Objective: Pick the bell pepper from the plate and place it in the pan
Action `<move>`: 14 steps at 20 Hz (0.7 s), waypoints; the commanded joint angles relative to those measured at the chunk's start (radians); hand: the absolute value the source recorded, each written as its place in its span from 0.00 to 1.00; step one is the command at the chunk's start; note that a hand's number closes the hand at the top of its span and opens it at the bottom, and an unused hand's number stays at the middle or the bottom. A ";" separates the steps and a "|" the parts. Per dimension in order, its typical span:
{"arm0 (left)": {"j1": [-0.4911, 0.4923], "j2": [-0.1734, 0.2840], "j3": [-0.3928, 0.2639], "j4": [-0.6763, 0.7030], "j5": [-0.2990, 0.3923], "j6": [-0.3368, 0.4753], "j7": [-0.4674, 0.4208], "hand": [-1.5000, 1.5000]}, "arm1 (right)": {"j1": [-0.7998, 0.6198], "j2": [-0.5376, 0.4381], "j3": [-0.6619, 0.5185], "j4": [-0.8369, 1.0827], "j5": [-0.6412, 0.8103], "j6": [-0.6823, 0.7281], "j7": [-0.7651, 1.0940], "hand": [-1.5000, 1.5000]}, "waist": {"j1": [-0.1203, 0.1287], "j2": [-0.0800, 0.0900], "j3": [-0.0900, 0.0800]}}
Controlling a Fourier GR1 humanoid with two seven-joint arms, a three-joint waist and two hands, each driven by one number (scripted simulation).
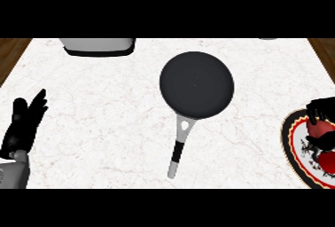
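The bell pepper [322,129] is not yet in the pan [196,85]: it sits on the plate [292,146] at the view's 3 o'clock edge, a red shape mostly covered by the right hand [322,113], whose black fingers curl down over it from above and look closed round it. So the pick seems underway or just made, though I cannot tell whether the pepper has left the plate's surface; the lift, the carry toward 10 o'clock and the release in the pan are all left to do. The pan's dark bowl holds nothing, and it lies well apart from the plate near the counter's middle, its long axis running from the bowl at 12 o'clock down the handle [178,148] toward 6 o'clock. The pepper's own long axis is too hidden to judge. The left hand [23,126] rests at 9 o'clock, fingers straight and pointing up, holding nothing
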 commanded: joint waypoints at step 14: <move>0.090 0.002 0.031 -0.038 0.004 -0.029 -0.056 0.50 | -0.086 0.140 -0.114 -0.363 -0.305 0.008 -0.015 1.00 | -0.001 -0.003 0.000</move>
